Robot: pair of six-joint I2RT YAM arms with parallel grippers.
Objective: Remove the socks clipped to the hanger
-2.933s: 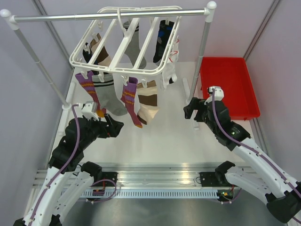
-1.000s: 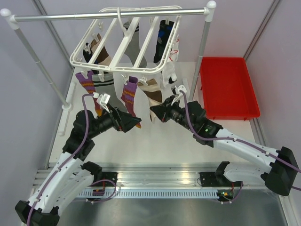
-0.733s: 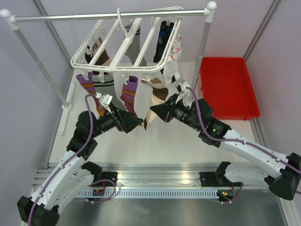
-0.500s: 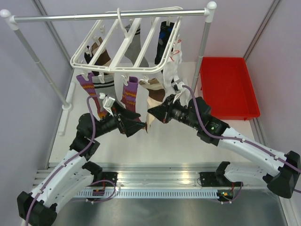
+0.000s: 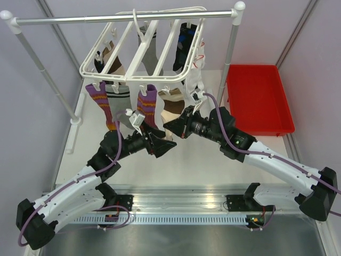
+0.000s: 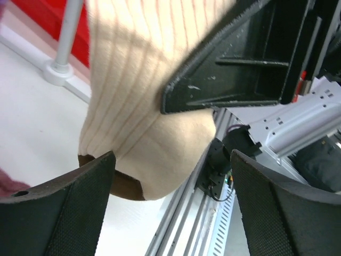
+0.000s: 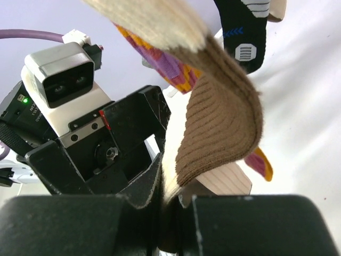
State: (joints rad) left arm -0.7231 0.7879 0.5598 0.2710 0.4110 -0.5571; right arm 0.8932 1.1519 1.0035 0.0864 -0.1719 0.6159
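the soft socks of mixed colours point(image 5: 101, 104) all seem still clipped under the white plastic drying hanger point(image 5: 139, 80). the right gripper point(image 5: 171, 127) pinches the brown-and-cream sock point(image 5: 171, 106); the left gripper point(image 6: 171, 157) stands spread around its toe. nearly everything is left.

Top view: high behind the arms, looking down on hanger point(image 5: 145, 48) and table point(image 5: 202, 154). Left wrist view: close, looking out between left fingers point(image 6: 58, 208) at cream sock point(image 6: 133, 96). Right wrist view: close, along right fingers point(image 7: 69, 224) toward left camera point(image 7: 61, 77). All share that sock.
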